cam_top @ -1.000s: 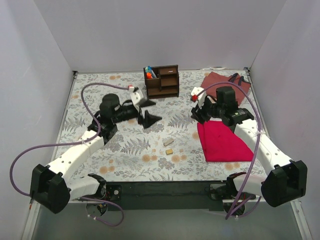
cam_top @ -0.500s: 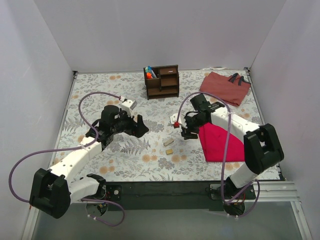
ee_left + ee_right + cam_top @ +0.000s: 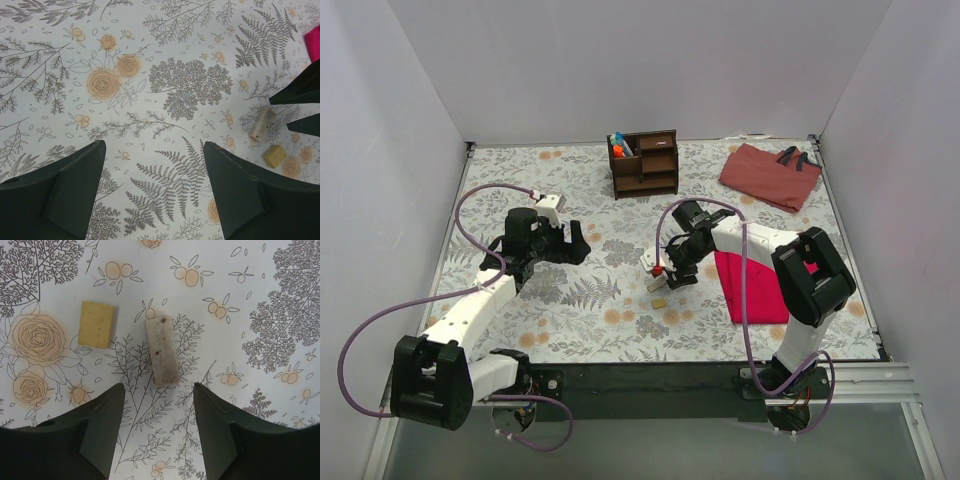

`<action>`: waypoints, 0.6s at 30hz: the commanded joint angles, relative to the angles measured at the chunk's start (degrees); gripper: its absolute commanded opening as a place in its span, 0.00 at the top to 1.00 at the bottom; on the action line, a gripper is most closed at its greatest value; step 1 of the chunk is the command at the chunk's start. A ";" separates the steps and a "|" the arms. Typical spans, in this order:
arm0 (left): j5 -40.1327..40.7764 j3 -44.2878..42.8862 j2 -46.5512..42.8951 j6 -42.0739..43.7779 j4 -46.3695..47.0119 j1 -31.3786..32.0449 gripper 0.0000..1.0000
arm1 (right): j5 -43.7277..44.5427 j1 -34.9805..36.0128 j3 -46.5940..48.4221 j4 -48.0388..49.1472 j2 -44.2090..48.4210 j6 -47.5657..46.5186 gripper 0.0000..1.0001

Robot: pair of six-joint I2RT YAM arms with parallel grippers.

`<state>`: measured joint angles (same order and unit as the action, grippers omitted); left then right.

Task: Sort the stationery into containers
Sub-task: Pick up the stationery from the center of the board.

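Note:
Two small erasers lie on the floral table: a long pale one (image 3: 161,350) and a squat yellow-tan one (image 3: 97,324). My right gripper (image 3: 157,386) is open and empty, low over the table, its fingertips just short of the pale eraser's near end. In the top view it (image 3: 665,275) partly covers the pale eraser, and the yellow-tan eraser (image 3: 659,302) lies just below it. My left gripper (image 3: 575,243) is open and empty to the left, aimed at bare tablecloth. The dark wooden organiser (image 3: 645,163) stands at the back, with pens (image 3: 618,145) in its left compartment.
A flat red cloth (image 3: 760,285) lies right of the erasers, under the right arm. A reddish-brown fabric bag (image 3: 770,175) lies at the back right. Purple cables loop beside both arms. White walls close in the table.
My right arm has swung left and down from above the red cloth to the erasers. My left arm has drawn back to the left, away from the organiser.

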<state>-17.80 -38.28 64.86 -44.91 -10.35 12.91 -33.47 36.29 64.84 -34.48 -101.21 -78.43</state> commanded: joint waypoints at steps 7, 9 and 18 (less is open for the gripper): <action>0.23 -1.09 0.88 1.93 2.35 -1.74 0.20 | -2.56 0.18 2.48 0.73 -2.06 -2.43 0.35; 0.14 -1.53 1.58 1.84 2.96 -1.92 0.20 | -2.82 0.18 3.53 0.90 -3.20 -1.55 0.36; -0.39 -2.41 3.61 0.78 4.46 -2.36 0.20 | -1.51 1.32 4.16 1.52 -6.10 -0.14 0.41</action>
<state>-17.58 -38.41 68.84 -43.88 -7.66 11.09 -34.63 36.67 67.40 -33.12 -106.48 -79.33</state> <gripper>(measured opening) 0.796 0.605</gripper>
